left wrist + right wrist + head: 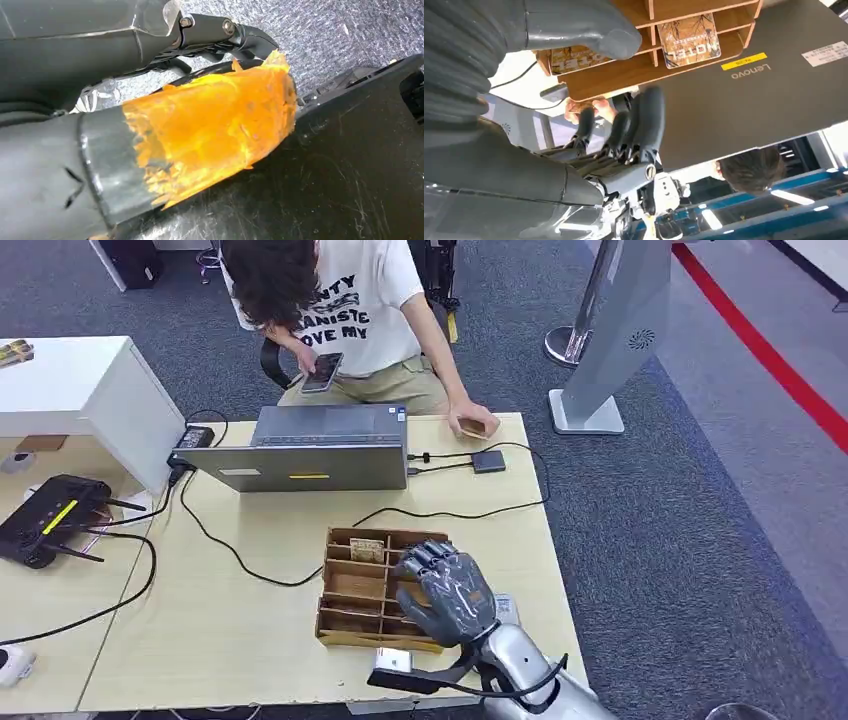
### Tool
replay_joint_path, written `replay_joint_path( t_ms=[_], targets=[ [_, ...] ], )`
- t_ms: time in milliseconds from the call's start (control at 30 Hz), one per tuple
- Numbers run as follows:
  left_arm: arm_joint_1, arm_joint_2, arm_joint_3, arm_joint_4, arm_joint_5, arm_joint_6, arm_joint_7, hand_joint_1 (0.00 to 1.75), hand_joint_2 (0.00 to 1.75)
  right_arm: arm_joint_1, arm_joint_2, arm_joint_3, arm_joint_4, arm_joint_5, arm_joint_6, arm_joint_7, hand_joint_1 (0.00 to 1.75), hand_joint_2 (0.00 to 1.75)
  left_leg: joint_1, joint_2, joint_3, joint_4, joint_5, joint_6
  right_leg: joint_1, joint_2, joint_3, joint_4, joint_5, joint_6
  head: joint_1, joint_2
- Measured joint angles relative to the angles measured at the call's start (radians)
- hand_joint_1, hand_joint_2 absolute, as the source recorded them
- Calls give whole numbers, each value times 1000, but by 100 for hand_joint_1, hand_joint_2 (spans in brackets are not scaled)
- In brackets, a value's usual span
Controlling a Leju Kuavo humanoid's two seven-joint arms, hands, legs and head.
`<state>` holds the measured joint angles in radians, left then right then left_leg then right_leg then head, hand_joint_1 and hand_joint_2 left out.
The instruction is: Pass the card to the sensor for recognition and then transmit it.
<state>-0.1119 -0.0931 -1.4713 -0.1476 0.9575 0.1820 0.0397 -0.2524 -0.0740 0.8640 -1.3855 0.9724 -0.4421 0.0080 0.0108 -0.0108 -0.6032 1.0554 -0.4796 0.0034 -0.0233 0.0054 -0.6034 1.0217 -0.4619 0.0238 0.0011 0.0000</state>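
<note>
The right hand (447, 592) hovers over the brown wooden slotted card rack (352, 592) on the pale wood surface (250, 630), fingers spread and slightly curled, released and grasping nothing. The step in hand looks like the first: reaching in to pick a card. A printed brown card (689, 40) stands in a far slot of the rack, on the side nearest the grey laptop (305, 448); the right wrist view shows a second such card (574, 56) in the neighbouring compartment. Each card stands on edge, leaning in its slot, its long axis running along the slot, across the rack, with the printed face turned toward the robot. The next move calls for lowering the fingers into that far slot and pinching the card's upper edge. The small dark square pad (488, 461) wired beside the laptop is probably the sensor. The left hand is open and still.
</note>
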Motion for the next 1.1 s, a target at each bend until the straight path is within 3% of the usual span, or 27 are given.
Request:
replay_joint_path(
  t_ms=[33,367,800,1033,1067,1100],
  targets=[
    [0,0,0,0,0,-2,0,0,0,-1,2,0,2,0,3,0,75,175,0,0,0,0,0,0,0,0,0,0,0,0,0,0],
    [0,0,0,0,0,-3,0,0,0,-9,14,-16,34,1,13,2,84,175,0,0,0,0,0,0,0,0,0,0,0,0,0,0],
    [0,0,-5,0,0,-5,0,0,0,-16,20,-46,71,45,43,24,72,175,0,0,0,0,0,0,0,0,0,0,0,0,0,0],
    [0,0,-8,0,3,-5,0,0,0,-20,20,-54,81,55,58,27,84,175,0,0,0,0,0,0,0,0,0,0,0,0,0,0],
    [0,0,-8,0,3,-5,0,0,0,-20,20,-56,84,55,59,28,93,175,0,0,0,0,0,0,0,0,0,0,0,0,0,0],
    [0,0,-9,0,3,-5,0,0,0,-20,20,-57,86,56,59,31,117,175,0,0,0,0,0,0,0,0,0,0,0,0,0,0]
  ],
)
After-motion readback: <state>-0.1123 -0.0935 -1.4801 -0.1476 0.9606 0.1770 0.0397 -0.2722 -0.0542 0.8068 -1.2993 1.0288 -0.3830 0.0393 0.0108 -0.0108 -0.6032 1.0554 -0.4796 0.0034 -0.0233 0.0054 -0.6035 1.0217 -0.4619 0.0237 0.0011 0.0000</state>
